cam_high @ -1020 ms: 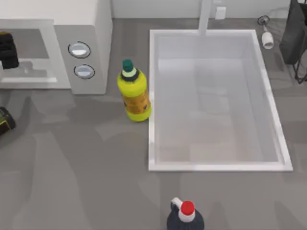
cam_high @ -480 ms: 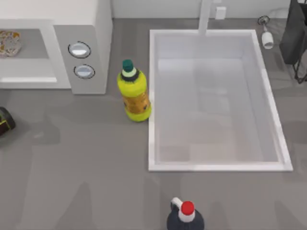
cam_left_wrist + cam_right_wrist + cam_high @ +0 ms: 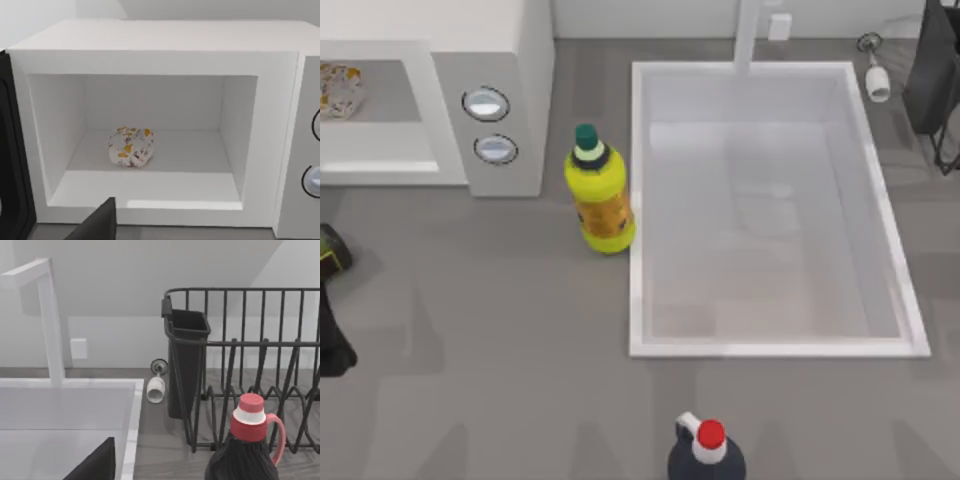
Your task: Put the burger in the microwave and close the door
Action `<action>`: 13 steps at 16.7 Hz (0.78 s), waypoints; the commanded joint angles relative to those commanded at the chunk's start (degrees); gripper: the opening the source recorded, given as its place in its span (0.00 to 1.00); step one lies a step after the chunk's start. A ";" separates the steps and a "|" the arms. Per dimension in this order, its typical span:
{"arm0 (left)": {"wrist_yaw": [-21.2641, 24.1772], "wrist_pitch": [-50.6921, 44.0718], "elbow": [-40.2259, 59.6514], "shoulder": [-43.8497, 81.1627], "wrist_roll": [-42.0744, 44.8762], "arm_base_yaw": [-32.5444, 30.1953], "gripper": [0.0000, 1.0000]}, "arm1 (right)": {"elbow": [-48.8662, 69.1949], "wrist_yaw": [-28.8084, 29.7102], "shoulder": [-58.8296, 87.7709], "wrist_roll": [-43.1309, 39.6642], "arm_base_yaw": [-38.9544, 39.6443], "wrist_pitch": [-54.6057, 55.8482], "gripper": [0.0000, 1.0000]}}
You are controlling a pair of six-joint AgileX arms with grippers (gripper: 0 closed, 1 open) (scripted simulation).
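Closing step: the burger (image 3: pixel 131 146) already lies inside the microwave (image 3: pixel 525 60), so by my judgement only swinging the door (image 3: pixel 11 150) shut is left.
Burger place: on the cavity floor, about midway back, clear of the walls and of the front sill; in the top view it sits at the far left of the open cavity.
Door place: standing open, its dark inner face showing beside the cavity opening on the side away from the dials (image 3: pixel 486 103).
Key relation: the door edge lies off to one side of the left tool (image 3: pixel 97 224), while the cavity is straight ahead of it; the door's long axis runs upright, so the push probably has to come from the door's outer face and sweep toward the dial panel.
Nearer arm: the left one, low at the top view's left edge, in front of the microwave.
Left arm pose: wrist roughly level, aimed into the cavity from a little above the sill, apart from the appliance.
Left tool state: carrying nothing that I can see; spread or pressed together, I cannot tell.
Right arm: parked, its right tool (image 3: pixel 95 462) looking over the sink (image 3: pixel 638 200) toward the dish rack (image 3: pixel 240 345), behind the red-capped bottle (image 3: pixel 247 440); its state I cannot tell either.
Risk: the yellow bottle (image 3: pixel 600 195) stands on the counter (image 3: pixel 500 330) just beside the dial side, well clear of the door's swing.
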 joint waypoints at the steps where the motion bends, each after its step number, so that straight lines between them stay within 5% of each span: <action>1: 0.04 -0.08 -0.80 -1.12 0.00 -0.09 1.00 | 0.00 0.00 0.00 0.00 0.00 0.00 1.00; 6: 0.06 -0.12 -1.17 -1.64 -0.01 -0.14 1.00 | 0.00 0.00 0.00 0.00 0.00 0.00 1.00; 13: 0.06 -0.12 -1.17 -1.64 -0.01 -0.14 0.47 | 0.00 0.00 0.00 0.00 0.00 0.00 1.00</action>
